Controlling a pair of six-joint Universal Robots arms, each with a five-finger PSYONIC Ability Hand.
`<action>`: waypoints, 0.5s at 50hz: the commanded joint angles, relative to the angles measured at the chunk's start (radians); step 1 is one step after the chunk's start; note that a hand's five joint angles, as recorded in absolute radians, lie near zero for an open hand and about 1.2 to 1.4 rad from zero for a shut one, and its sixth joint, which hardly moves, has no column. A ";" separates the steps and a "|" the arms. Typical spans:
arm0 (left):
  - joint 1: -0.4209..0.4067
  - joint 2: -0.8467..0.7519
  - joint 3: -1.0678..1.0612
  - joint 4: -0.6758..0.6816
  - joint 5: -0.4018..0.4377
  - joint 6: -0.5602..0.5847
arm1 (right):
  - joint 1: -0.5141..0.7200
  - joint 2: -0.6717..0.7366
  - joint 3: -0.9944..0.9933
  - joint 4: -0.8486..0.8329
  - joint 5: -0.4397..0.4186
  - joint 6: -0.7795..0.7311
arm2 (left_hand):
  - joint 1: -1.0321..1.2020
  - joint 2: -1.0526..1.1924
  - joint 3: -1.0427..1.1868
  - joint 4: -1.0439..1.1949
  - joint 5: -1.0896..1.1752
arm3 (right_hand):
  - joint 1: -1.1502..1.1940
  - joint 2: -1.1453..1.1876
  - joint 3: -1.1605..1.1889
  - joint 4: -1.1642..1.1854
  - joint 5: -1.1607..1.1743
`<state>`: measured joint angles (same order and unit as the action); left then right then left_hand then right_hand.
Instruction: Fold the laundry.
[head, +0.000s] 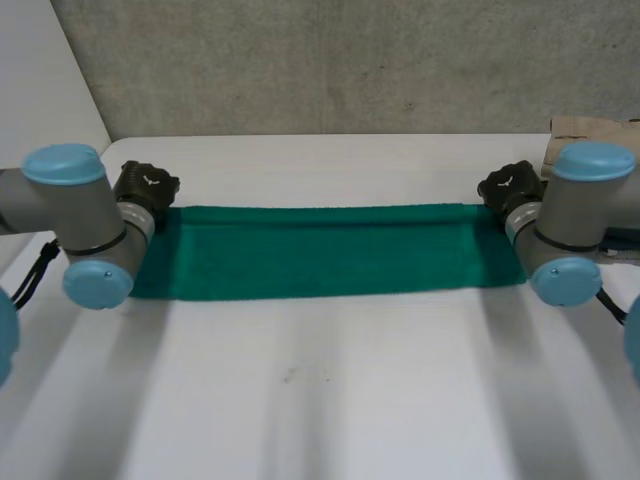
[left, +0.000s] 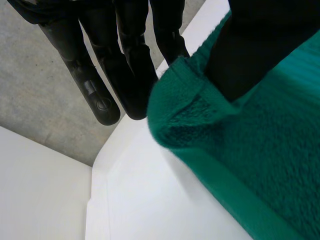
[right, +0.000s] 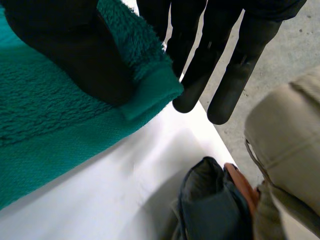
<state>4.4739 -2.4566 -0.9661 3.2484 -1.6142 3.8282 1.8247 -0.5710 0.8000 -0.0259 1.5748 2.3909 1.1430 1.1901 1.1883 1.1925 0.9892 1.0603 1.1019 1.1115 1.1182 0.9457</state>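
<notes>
Towel (head: 320, 252), green, lying on the white table (head: 320, 400), held at both far corners.
You see the table with the towel laid on it as a long folded strip that reaches from one arm to the other. Your left hand (head: 145, 185) pinches the far left corner, with the thumb (left: 260, 45) on top and the straight fingers (left: 130, 75) behind it. Your right hand (head: 508, 185) pinches the far right corner in the same way. Near the right hand, at the table's edge, are a beige cloth (right: 285, 135) and a dark bundle (right: 210, 205).
</notes>
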 joint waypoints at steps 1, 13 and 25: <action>-0.033 -0.070 0.079 0.059 -0.010 -0.005 | 0.022 0.149 -0.157 -0.066 0.001 -0.001 | -0.968 -1.016 -1.014 -1.018 -0.989 | -0.886 -0.927 -0.937 -0.944 -0.946; -0.061 0.157 -0.141 0.086 -0.036 -0.101 | 0.021 -0.194 0.146 -0.118 0.004 0.169 | -0.968 -1.016 -1.014 -1.018 -0.989 | -0.886 -0.927 -0.937 -0.944 -0.946; -0.048 0.386 -0.474 0.091 0.036 -0.160 | -0.070 -0.398 0.468 0.064 -0.087 0.194 | -0.968 -1.016 -1.014 -1.018 -0.989 | -0.806 -0.847 -0.857 -0.863 -0.865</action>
<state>4.4160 -2.1448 -1.3087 3.3360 -1.6367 3.6885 1.8080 -0.9424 1.1870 -0.0423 1.5085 2.5870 0.1890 0.2064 0.2139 0.2017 0.0524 0.2261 0.2117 0.2124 0.2152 0.0493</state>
